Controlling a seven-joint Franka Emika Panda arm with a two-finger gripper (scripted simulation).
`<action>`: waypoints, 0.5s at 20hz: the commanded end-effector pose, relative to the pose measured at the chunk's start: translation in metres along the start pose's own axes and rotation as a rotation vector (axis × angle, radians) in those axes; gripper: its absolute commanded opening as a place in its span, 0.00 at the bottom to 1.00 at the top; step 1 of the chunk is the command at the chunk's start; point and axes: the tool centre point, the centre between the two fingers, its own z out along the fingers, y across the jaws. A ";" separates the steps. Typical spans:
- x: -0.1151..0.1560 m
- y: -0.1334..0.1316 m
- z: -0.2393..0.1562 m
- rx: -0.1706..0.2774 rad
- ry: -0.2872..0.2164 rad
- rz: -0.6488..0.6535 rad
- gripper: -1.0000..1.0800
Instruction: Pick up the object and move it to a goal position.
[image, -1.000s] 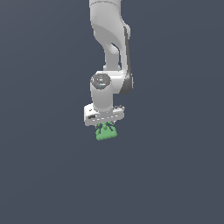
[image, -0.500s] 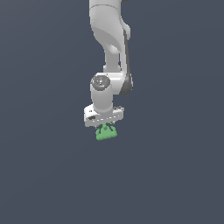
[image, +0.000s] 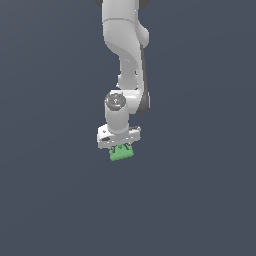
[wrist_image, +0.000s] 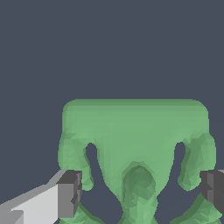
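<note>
End effector of the one white arm is pointing straight down and is closing on the object, one small bright green lump, which is sitting directly under it between the fingers. In the exterior view only the lower part of the object is showing below the end effector. The wrist view is showing more: two dark fingertips, one at each side of the object, and its bumpy surface with two narrow slits and one rounded hollow.
</note>
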 end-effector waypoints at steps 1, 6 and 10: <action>-0.003 -0.002 0.015 0.004 -0.011 -0.001 0.96; -0.003 -0.002 0.016 0.004 -0.011 -0.001 0.00; -0.003 -0.002 0.016 0.004 -0.011 -0.001 0.00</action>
